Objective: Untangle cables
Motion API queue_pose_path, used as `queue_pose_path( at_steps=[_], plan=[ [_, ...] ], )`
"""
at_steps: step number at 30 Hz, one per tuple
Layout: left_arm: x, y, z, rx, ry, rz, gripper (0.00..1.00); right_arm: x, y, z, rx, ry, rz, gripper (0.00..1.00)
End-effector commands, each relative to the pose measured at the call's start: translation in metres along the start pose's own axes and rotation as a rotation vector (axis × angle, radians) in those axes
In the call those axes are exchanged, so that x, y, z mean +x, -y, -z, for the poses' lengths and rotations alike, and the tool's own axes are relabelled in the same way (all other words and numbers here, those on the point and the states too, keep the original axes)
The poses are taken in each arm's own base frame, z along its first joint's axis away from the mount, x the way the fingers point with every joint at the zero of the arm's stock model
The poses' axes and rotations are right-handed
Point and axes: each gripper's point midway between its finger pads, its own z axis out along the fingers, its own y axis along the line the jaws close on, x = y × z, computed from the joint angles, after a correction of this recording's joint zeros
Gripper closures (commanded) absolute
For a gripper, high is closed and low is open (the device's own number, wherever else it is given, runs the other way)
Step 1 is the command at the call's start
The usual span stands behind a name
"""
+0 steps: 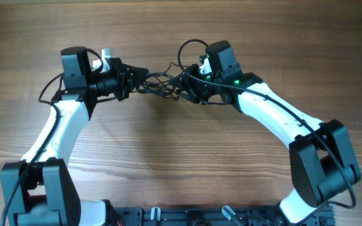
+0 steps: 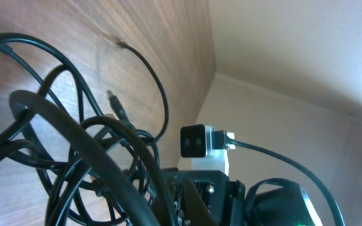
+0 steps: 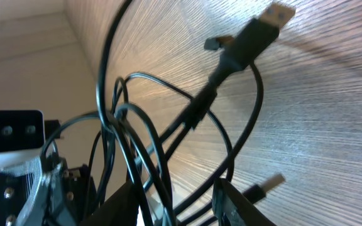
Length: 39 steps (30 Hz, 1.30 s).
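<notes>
The cables [image 1: 159,85] are a bunch of thin black wires strung between my two grippers at mid-table. My left gripper [image 1: 140,78] is shut on the bunch's left end. Its own fingers do not show in the left wrist view, where loops of cables [image 2: 87,144] and a small plug tip [image 2: 117,108] fill the frame. My right gripper [image 1: 182,86] is at the bunch's right end. In the right wrist view that gripper [image 3: 181,207] is open, its dark fingers [image 3: 121,204] apart with several strands running loosely through the gap. A gold-tipped plug [image 3: 275,16] sticks up, and a silvery plug [image 3: 270,183] lies near the right finger.
Bare wooden tabletop [image 1: 181,157] lies all around. The right arm's thicker black cable [image 1: 190,47] loops above its wrist. Each wrist view shows the other arm's white camera block [image 2: 197,141] [image 3: 8,138] close by, so the two grippers face each other at short distance.
</notes>
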Motion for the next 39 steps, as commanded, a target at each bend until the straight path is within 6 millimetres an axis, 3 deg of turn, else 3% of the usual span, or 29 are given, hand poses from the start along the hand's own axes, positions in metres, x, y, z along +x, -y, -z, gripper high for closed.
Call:
queue_pose_path(
  at_steps=[1,5,11,16,20,26,28,31,33,39],
  plan=[
    [0.01,0.014,0.004,0.037,-0.049,0.03,0.96,-0.006,0.008,-0.005,0.022,0.025,-0.031,0.62],
    [0.008,0.011,0.0,0.018,-0.027,0.032,0.96,-0.007,0.009,-0.005,0.025,0.029,-0.018,0.96],
    [-0.031,-0.009,0.007,-0.083,0.193,0.02,0.96,-0.014,0.027,-0.004,0.107,0.072,0.078,0.96],
    [-0.047,-0.014,0.024,-0.073,0.235,0.091,0.96,-0.024,0.054,0.002,0.239,0.143,0.115,0.96],
    [-0.049,-0.016,0.037,-0.048,0.214,0.132,0.96,-0.026,0.058,0.004,0.259,0.152,0.131,0.96],
    [-0.056,-0.023,0.048,-0.051,0.233,0.165,0.96,-0.019,0.048,0.001,0.207,0.099,0.193,0.96],
    [-0.049,-0.022,0.043,-0.053,0.206,0.167,0.96,-0.007,0.025,-0.003,0.095,0.022,0.269,0.96],
    [-0.033,-0.024,0.025,-0.092,0.165,0.149,0.96,0.015,-0.025,-0.002,-0.147,-0.094,0.389,0.96],
    [-0.024,-0.023,0.015,-0.107,0.148,0.129,0.96,0.02,-0.039,0.001,-0.214,-0.118,0.428,0.96],
    [0.004,-0.012,-0.013,-0.109,0.067,0.057,0.96,0.012,-0.018,-0.003,-0.115,-0.08,0.374,0.96]
  ],
)
